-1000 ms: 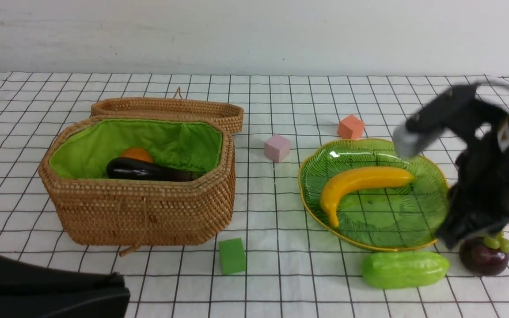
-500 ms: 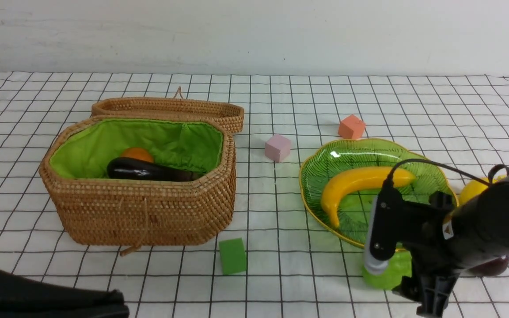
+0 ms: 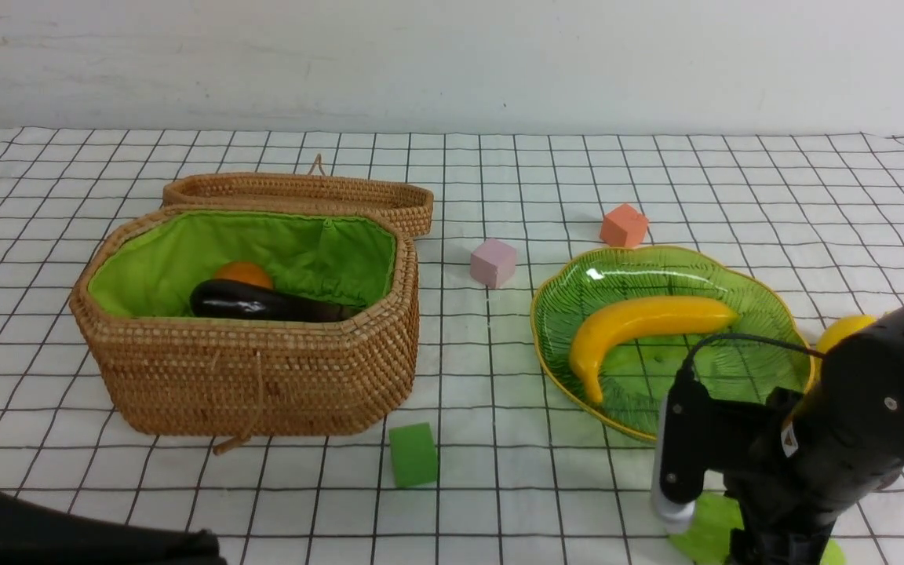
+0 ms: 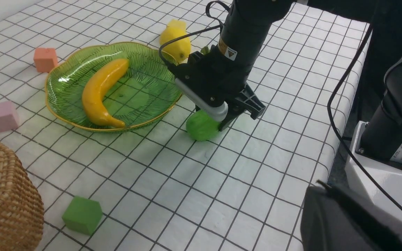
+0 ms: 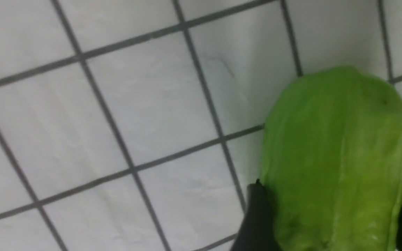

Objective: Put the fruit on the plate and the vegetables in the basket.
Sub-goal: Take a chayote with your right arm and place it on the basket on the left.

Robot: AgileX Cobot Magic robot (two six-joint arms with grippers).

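Observation:
My right gripper (image 3: 774,549) is low at the front right, its fingers (image 5: 257,216) pressed on both sides of the light green cucumber (image 5: 337,150), which lies on the cloth (image 4: 201,126). The banana (image 3: 640,329) lies in the green plate (image 3: 766,306). The lemon (image 3: 844,329) sits just right of the plate, partly behind my right arm. The mangosteen is hidden. The open basket (image 3: 264,377) at left holds the dark eggplant (image 3: 256,302) and an orange vegetable (image 3: 242,275). My left gripper (image 4: 323,184) is shut and empty at the front left.
A small green block (image 3: 413,453) lies in front of the basket. A pink cube (image 3: 492,262) sits left of the plate and an orange cube (image 3: 623,225) behind it. The basket lid (image 3: 303,192) lies open behind the basket. The table's front edge is close to my right arm.
My right arm swung down from beside the plate's right side onto the cucumber and sank lower. The cucumber shifted toward the front edge. The lemon came into sight.

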